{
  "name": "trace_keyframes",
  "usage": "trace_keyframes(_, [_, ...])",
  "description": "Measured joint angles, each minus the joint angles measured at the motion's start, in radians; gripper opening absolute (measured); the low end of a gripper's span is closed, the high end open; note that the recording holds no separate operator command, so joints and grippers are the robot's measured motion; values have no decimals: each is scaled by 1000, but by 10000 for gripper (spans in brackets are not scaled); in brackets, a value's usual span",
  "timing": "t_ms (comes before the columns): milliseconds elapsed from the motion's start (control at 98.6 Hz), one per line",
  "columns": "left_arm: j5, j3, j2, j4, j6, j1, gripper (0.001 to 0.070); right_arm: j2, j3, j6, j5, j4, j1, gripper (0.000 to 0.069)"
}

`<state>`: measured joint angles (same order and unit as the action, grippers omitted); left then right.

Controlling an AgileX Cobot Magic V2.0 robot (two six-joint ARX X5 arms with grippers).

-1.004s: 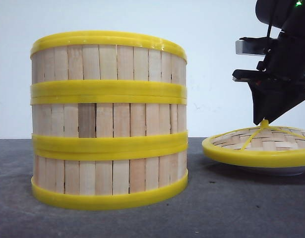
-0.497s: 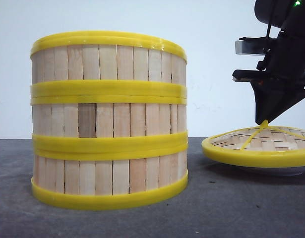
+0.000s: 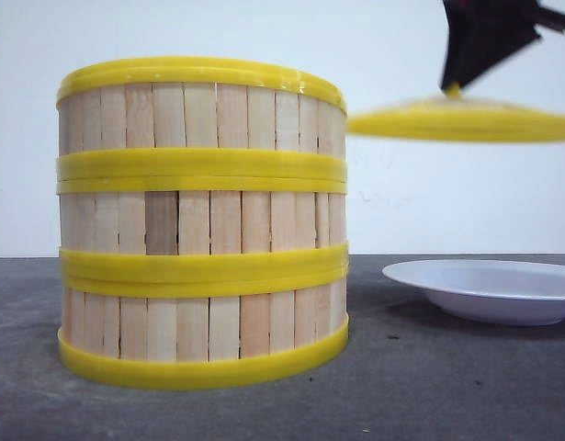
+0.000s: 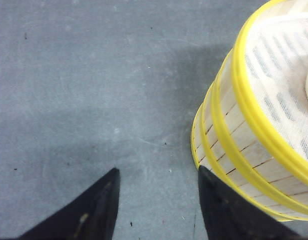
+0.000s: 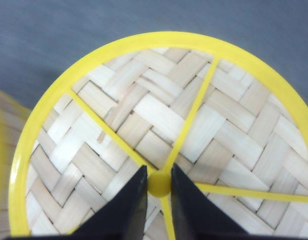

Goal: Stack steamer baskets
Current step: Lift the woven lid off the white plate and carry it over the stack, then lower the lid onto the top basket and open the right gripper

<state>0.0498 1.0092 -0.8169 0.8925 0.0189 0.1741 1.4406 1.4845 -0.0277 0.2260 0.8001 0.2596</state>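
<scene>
The right gripper (image 5: 159,187), clamped on the knob of the lid (image 3: 461,119), has lifted it off the white plate (image 3: 489,289) to about the height of the three stacked steamer baskets (image 3: 201,223), probably to cap them, while the left gripper (image 4: 159,200) hangs open beside the stack.

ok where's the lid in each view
Front view: lid hangs in the air at upper right, above the plate, held by the right pincer.
Left wrist view: not in it.
Right wrist view: lid fills the picture, its knob pinched.
Shared landmark: the basket stack, also at and.
</scene>
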Motion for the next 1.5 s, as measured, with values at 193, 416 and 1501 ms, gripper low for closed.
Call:
trace_keyframes(193, [0,0,0,-18,0,0,293,2,119,-1,78,51,81,50])
trace_keyframes(416, [0,0,0,-29,0,0,293,67,204,-2,87,76,247,49])
trace_keyframes(1501, [0,0,0,-29,1,0,293,276,299,36,-25,76,524,48])
